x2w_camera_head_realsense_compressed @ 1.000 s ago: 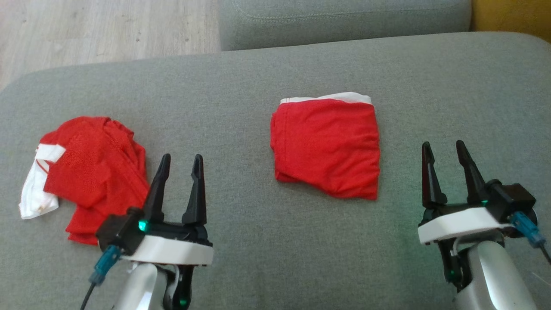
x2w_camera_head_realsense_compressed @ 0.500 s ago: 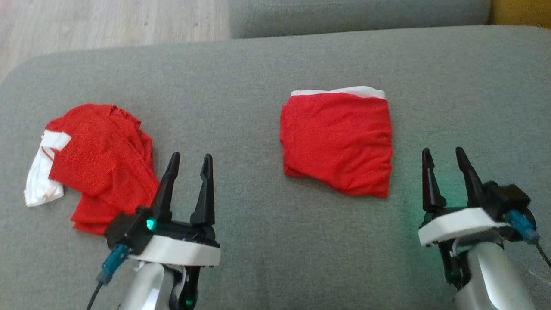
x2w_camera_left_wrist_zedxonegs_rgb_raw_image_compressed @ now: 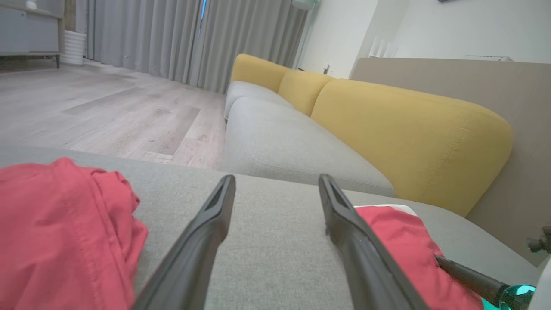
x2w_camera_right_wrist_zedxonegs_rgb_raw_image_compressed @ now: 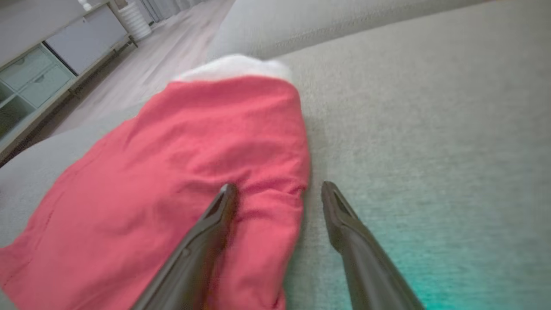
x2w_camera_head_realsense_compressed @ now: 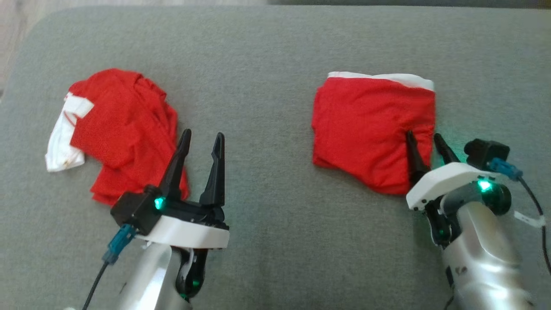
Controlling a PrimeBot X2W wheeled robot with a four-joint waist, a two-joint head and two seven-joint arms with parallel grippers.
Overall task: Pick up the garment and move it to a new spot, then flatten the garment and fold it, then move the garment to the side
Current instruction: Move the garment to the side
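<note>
A red garment (x2w_camera_head_realsense_compressed: 372,129) with a white band along its far edge lies folded into a rough square on the grey cushion (x2w_camera_head_realsense_compressed: 267,86). My right gripper (x2w_camera_head_realsense_compressed: 422,135) is open at the garment's near right corner. In the right wrist view, the right gripper (x2w_camera_right_wrist_zedxonegs_rgb_raw_image_compressed: 279,187) straddles the right edge of the garment (x2w_camera_right_wrist_zedxonegs_rgb_raw_image_compressed: 193,163), one finger over the red cloth and the other over bare cushion. My left gripper (x2w_camera_head_realsense_compressed: 203,134) stands open over bare cushion, with nothing between its fingers. From the left wrist, the left gripper (x2w_camera_left_wrist_zedxonegs_rgb_raw_image_compressed: 276,178) sits left of the folded garment (x2w_camera_left_wrist_zedxonegs_rgb_raw_image_compressed: 400,241).
A second red and white garment (x2w_camera_head_realsense_compressed: 122,129) lies crumpled at the left, just left of my left gripper. The cushion's left edge drops to a wooden floor (x2w_camera_left_wrist_zedxonegs_rgb_raw_image_compressed: 107,107). Another grey seat (x2w_camera_left_wrist_zedxonegs_rgb_raw_image_compressed: 280,146) with yellow backrests (x2w_camera_left_wrist_zedxonegs_rgb_raw_image_compressed: 409,137) lies beyond.
The head camera has tilted down and shifted, so the floor and far seat have almost left the picture. My right gripper moved forward onto the folded garment's right edge. The left gripper has barely moved.
</note>
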